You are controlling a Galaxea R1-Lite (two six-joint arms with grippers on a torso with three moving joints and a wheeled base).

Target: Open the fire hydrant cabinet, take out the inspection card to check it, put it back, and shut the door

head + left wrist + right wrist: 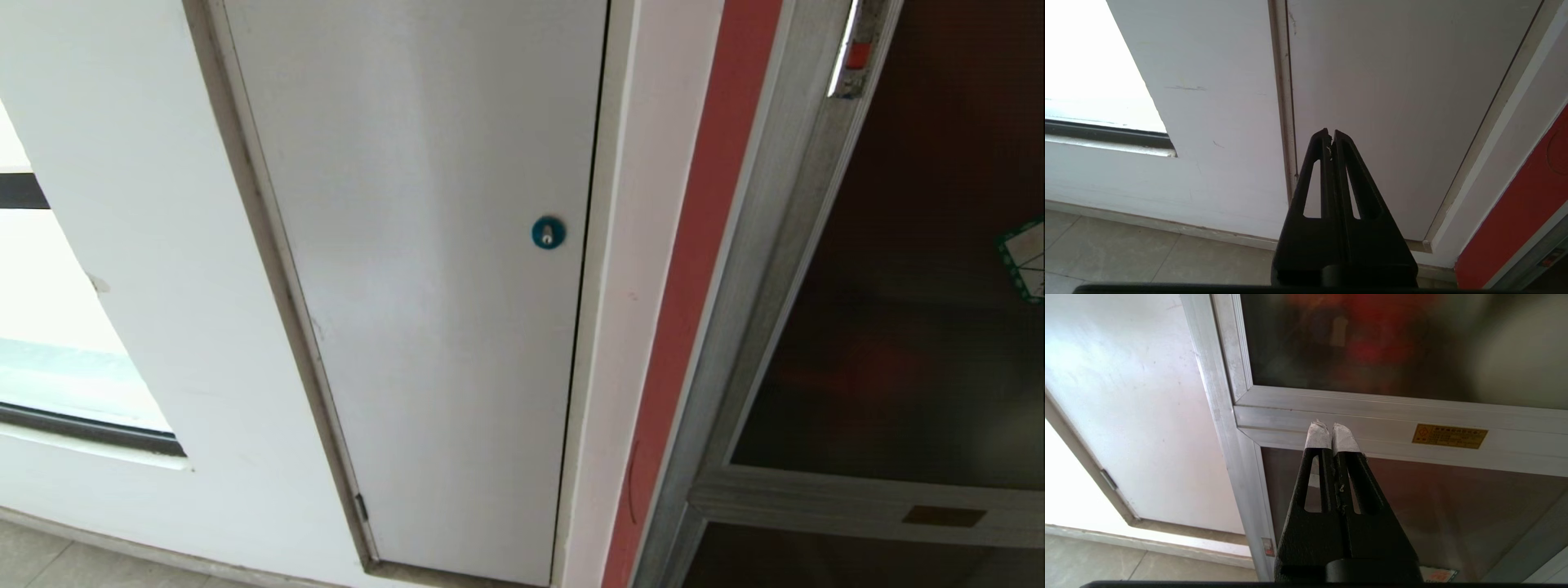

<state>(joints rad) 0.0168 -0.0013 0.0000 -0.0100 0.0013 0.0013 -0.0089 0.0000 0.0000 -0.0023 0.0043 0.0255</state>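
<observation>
Pale floor tiles [1126,253] lie nearest, under both parked grippers: left gripper [1330,132] pinched together, empty, before the grey-white panel [424,286]; right gripper [1331,425] likewise, facing the door [1372,347]. That door stands upright, long axis vertical, unopened (step one pending); next, reach its orange-red latch [856,55].

I am seeing the fire hydrant cabinet with its brushed silver metal frame [739,343] standing at my right. Its large dark tinted glass door [914,327] is sitting shut, red shapes showing dimly behind it, its small orange-red latch button [857,55] lying on the frame edge.
</observation>
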